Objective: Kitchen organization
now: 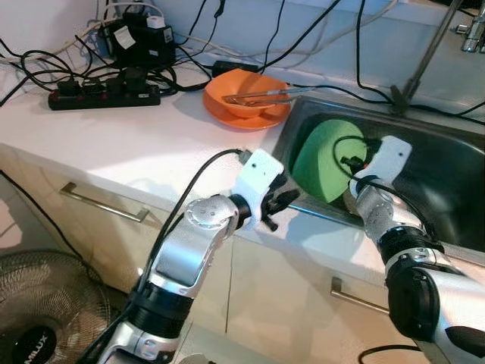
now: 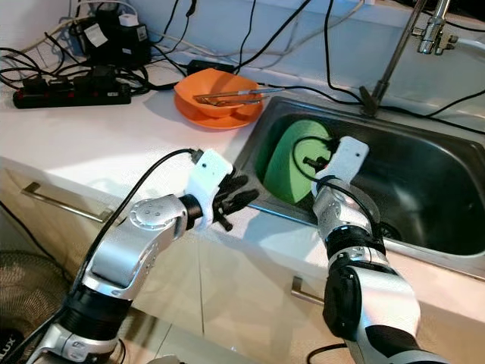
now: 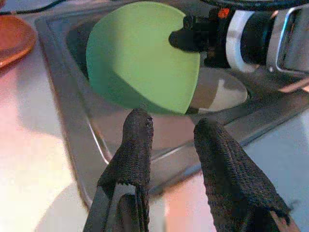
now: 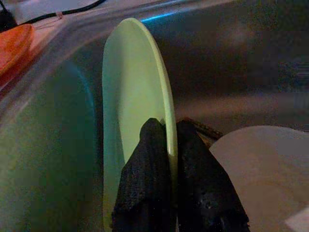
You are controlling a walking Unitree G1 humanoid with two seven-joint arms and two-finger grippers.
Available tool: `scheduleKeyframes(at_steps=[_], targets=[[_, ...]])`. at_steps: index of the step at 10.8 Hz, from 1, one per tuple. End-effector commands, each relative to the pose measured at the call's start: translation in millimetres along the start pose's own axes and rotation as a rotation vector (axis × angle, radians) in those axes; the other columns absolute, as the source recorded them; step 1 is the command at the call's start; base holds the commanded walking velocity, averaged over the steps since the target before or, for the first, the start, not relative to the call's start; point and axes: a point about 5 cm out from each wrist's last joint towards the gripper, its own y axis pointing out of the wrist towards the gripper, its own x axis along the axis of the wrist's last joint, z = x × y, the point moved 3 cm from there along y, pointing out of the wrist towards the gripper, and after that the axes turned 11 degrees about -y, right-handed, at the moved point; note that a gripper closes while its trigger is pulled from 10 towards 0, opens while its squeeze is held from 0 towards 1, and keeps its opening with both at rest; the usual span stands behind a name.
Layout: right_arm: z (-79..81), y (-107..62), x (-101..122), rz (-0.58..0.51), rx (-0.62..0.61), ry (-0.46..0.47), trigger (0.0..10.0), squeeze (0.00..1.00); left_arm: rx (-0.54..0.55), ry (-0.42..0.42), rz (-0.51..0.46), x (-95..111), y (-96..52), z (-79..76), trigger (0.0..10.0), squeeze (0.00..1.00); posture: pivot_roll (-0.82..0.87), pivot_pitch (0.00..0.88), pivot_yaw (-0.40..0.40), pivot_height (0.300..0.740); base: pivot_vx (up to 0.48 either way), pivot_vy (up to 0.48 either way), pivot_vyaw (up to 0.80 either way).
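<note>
With its two black fingers clamped on the rim, right gripper (image 4: 166, 145) holds green plate (image 1: 327, 158) on edge inside sink (image 1: 447, 163). Left gripper (image 3: 171, 140), fingers apart, hovers over the sink's front edge, at the plate's eight o'clock. Orange bowl (image 1: 244, 94) with tongs (image 1: 261, 96) sits at its eleven o'clock.

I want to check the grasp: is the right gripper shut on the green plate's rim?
Yes, the right gripper pinches the green plate rim between both fingers.
</note>
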Motion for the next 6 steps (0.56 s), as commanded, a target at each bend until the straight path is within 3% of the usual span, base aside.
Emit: scheduleKeyframes(at_steps=[1,5,6], targets=[[6.8,1.7,10,-0.01,0.03,-0.044,10.0,0.0,-0.021,0.009,0.007,1,-0.5,-6.7,10.0,0.0,0.24,0.0,-0.035,0.717,0.0,0.0,0.0],[14.7,-0.1,-10,0.074,0.072,-0.1,10.0,0.0,-0.012,0.01,0.077,-10,-0.4,-7.6,10.0,0.0,0.25,0.0,-0.035,0.717,0.0,0.0,0.0],[17.5,-0.4,-12,0.076,0.088,-0.103,10.0,0.15,-0.011,0.012,0.079,-10,-0.9,-7.8,10.0,0.0,0.25,0.0,-0.034,0.717,0.0,0.0,0.0]])
